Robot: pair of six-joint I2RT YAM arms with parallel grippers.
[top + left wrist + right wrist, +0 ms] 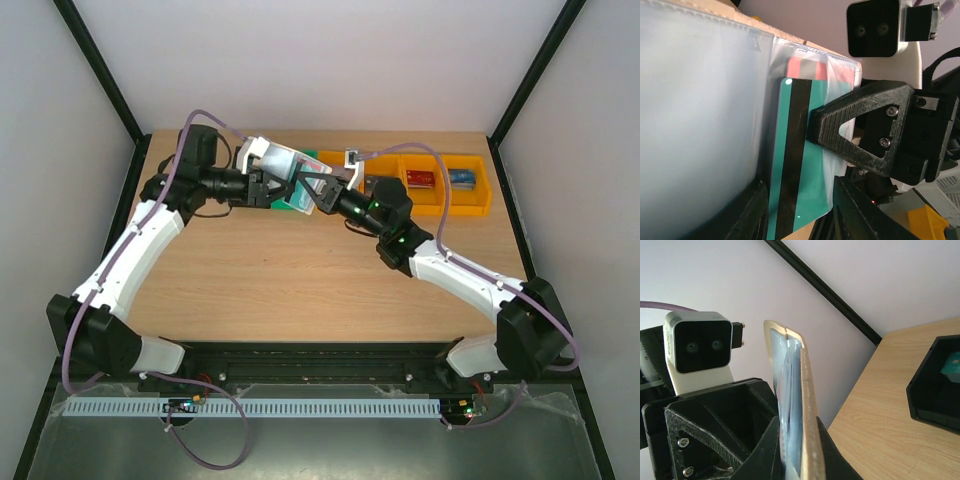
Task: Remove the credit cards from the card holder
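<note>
Teal plastic with a black stripe: one card (817, 175) stands partway out of the open edge of a sleeve in the holder (283, 165).

- Holder is held up off the table (300, 270), opened out. Pale see-through panels face the left wrist camera.
- Left gripper (270, 188) is part open at the holder's near edge.
- Right gripper (318, 192) meets the holder from the other side. One finger (860, 130) presses flat on the teal card and the jaws are closed on it. Cannot tell whether sleeve plastic is pinched too.
- Room: bare wood lies below and in front of the holder. The two grippers are nearly touching at the holder.
- A red-and-white card (810, 70) sits behind the teal card, blurred by the sleeve, lower part hidden.
- The large panel left of the teal card is milky; contents unreadable.
- In the right wrist view the holder (807, 405) is edge-on, tan rim, its bottom cut off by the frame.
- Green bin (330, 158) sits just behind the holder.
- Orange bin (470, 205), to the holder's right, holds a red card (420, 179) and a blue card (461, 177).
- Black bin (925, 395) is cut off at the frame edge; a teal item inside is unclear.
</note>
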